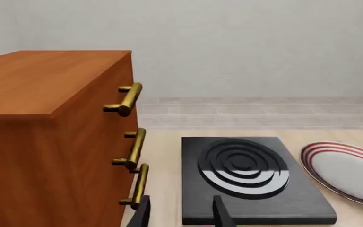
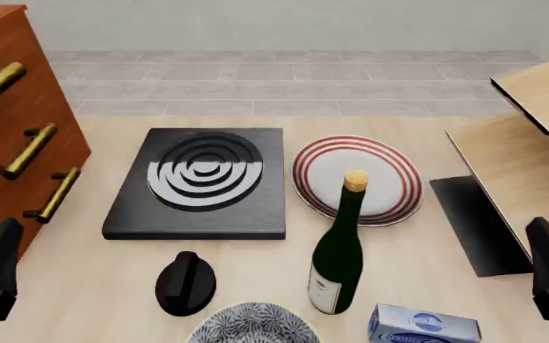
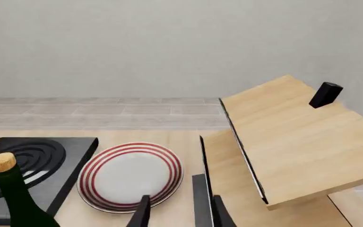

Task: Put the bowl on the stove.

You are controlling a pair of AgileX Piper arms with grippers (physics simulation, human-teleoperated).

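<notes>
Bowl (image 2: 251,325): front view, near edge of tabletop (image 2: 94,286), upright, mouth up, round, no long axis; partly cropped. Likely rigid, breakable, smooth; grip by rim. Stove (image 2: 201,182) beyond it, bare.
Left wrist view: left pincer (image 1: 180,213) fingers apart, empty, stove ahead.
Right wrist view: right pincer (image 3: 178,213) apart, empty; bowl unseen.

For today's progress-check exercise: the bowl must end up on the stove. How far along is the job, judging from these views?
Nothing is done yet. The bowl sits at the table's near edge, beside the wine bottle, apart from the stove, whose burner is bare. Nothing is in hand: the left hand and right hand are open and hold nothing. Left: grasp the bowl, lift it and set it on the burner.
</notes>
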